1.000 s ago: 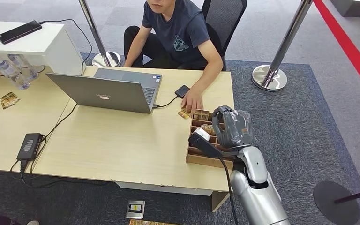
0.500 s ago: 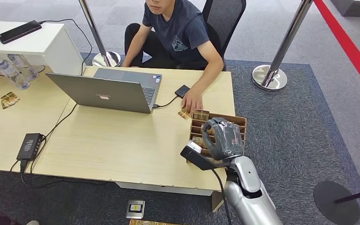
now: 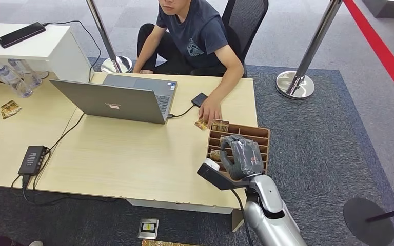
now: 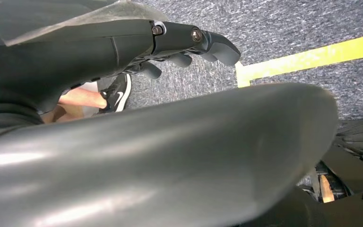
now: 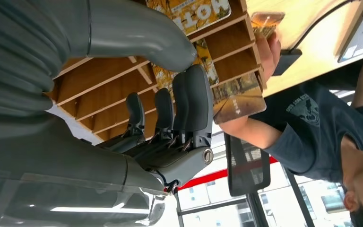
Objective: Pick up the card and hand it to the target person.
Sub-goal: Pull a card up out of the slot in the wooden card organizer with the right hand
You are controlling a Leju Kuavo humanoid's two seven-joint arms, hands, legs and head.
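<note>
A wooden card rack (image 3: 263,134) stands at the table's right corner with picture cards in its slots: one in the far slot (image 3: 219,125) and one lower down (image 3: 215,154). My right hand (image 3: 241,155) hovers over the rack's middle, fingers pointing down into the slots and holding nothing. In the right wrist view its fingers (image 5: 189,94) and thumb sit on either side of a golden card (image 5: 204,49), apart from it. The seated person's hand (image 3: 210,109) rests on a small card (image 3: 201,124) on the table beside the rack. My left hand (image 4: 137,52) hangs over the carpet, holding nothing.
A laptop (image 3: 115,100) and a black box on a cable (image 3: 199,99) sit beyond the rack. A power adapter (image 3: 32,159) lies at the table's left, with bottles (image 3: 15,77) further back. A stanchion base (image 3: 295,84) stands on the carpet to the right.
My right hand has drawn back toward me and dropped lower over the rack. The person's hand has stayed on the small card.
</note>
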